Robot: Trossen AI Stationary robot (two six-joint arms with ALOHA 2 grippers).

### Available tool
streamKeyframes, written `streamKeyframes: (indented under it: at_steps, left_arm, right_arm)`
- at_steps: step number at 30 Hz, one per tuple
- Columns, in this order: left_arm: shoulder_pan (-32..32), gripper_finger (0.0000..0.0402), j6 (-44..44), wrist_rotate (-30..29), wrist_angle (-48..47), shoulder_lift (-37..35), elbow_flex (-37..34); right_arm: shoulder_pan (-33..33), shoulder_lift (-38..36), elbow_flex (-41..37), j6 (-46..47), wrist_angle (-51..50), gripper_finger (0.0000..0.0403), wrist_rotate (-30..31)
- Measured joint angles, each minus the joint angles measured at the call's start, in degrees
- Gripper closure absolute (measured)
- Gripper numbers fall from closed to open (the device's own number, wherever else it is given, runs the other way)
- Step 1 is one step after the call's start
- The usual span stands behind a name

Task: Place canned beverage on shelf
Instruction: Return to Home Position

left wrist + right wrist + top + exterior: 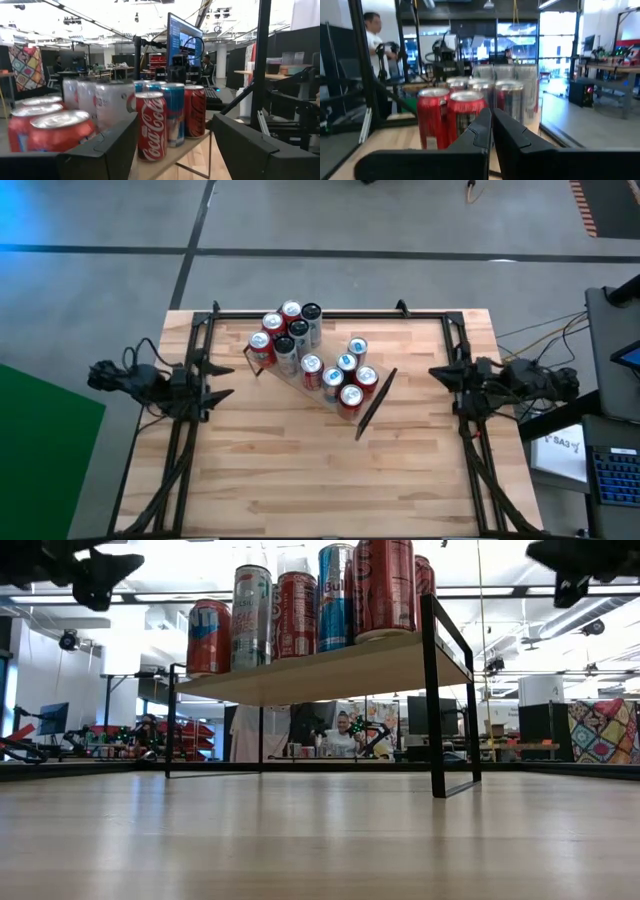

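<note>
The shelf [294, 380], a light-wood plank with black end frames, stands slantwise at the table's middle, toward the far side; its frames rest on the tabletop [452, 785]. Several cans [310, 360], red, silver and blue, stand upright on it in two clusters [300, 610]. My left gripper [222, 380] hangs open at the table's left edge, above the wood and level with the cans [152, 125], with nothing between its fingers. My right gripper [437, 372] hangs shut at the right edge, pointing at the cans [465, 117] and holding nothing.
The near half of the wooden tabletop [320, 480] lies bare. Black rails [330, 314] run along the table's far and side edges. Beyond the right edge there are a monitor and a keyboard. A person [372, 30] stands in the room behind.
</note>
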Motion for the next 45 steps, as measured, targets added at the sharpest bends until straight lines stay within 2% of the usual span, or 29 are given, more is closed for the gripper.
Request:
streamKeyframes:
  at_steps: [13, 16, 21, 24, 26, 28, 32, 33, 35, 38, 45]
  left_arm:
    - [0.18, 0.0161, -1.90, -0.98, 15.76, 0.04, -14.43]
    - [0.28, 0.0161, -3.29, -3.43, 14.87, 0.27, -14.16]
    - [0.28, 0.0161, -1.84, -3.64, 15.10, 0.01, -13.22]
    - [0.28, 0.0168, -0.83, -3.64, 10.67, 0.03, -12.92]
    - [0.28, 0.0187, -1.47, -3.87, 7.53, 0.04, -12.92]
    - [0.28, 0.0224, -2.93, -4.26, 5.15, 0.06, -12.92]
    - [0.28, 0.0355, -2.98, -4.34, 2.53, 0.06, -12.92]
    - [0.28, 0.0377, -2.44, -4.35, 2.45, 0.10, -12.92]
    - [0.28, 0.0384, -1.57, -4.38, 2.35, 0.43, -12.89]
    - [0.31, 0.0368, -1.38, -5.70, 2.30, 0.64, -12.87]
    - [0.31, 0.0357, -1.38, -10.15, 2.24, 1.46, -12.85]
  right_arm:
    - [0.00, -0.85, -7.26, 3.10, 2.13, 0.0394, -0.01]
    - [-0.02, -0.85, -8.05, 3.10, 1.97, 0.0394, -0.01]
    - [-0.01, -0.85, -8.12, 2.73, 1.94, 0.0394, -0.01]
    - [-0.01, -0.87, -8.09, 1.12, 1.01, 0.0394, -0.01]
    - [0.00, -0.85, -8.09, 0.23, 0.61, 0.0394, -0.01]
    - [0.00, -0.85, -8.09, 0.10, 0.65, 0.0394, -0.01]
    - [0.00, -0.81, -8.07, -2.10, -1.86, 0.0394, -0.01]
    - [0.00, -0.73, -8.08, -2.30, -3.11, 0.0394, -0.01]
    - [0.00, -0.47, -8.31, -1.22, -3.41, 0.0394, 0.01]
    - [0.00, -0.13, -8.21, 1.43, -2.69, 0.0394, 0.28]
    - [0.00, 0.02, -7.74, -1.48, -3.26, 0.0394, 4.66]
